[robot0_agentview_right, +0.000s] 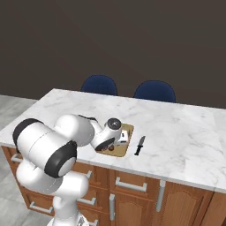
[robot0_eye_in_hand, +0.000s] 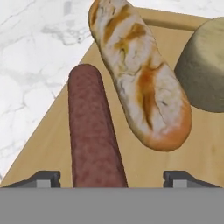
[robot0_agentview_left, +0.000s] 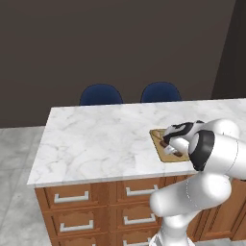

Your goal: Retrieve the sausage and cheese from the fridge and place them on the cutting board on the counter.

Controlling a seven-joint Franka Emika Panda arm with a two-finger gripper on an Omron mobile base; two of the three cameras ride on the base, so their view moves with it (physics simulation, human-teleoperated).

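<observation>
On the tan wooden cutting board (robot0_eye_in_hand: 57,131) the dark reddish-brown sausage (robot0_eye_in_hand: 94,135), speckled tan bread loaf (robot0_eye_in_hand: 138,74) and pale cheese block (robot0_eye_in_hand: 205,70) lie side by side; the black knife (robot0_agentview_right: 139,145) lies beside the board on the white marble bench (robot0_agentview_right: 185,132).

Sausage (robot0_eye_in_hand: 94,135), loaf (robot0_eye_in_hand: 139,74), cheese (robot0_eye_in_hand: 204,72) on cutting board (robot0_eye_in_hand: 48,148).

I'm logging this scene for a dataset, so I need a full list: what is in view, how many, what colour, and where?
counter: 1, white-grey marble over brown drawers, centre
cutting board: 1, tan wood, near the counter's front edge
sausage: 1, dark reddish-brown, on the board between the fingers
bread loaf: 1, tan, on the board beside the sausage
cheese: 1, yellowish-grey, on the board
knife: 1, black, on the counter beside the board
chairs: 2, dark blue, behind the counter
gripper: 1, dark fingers, open, over the board
</observation>
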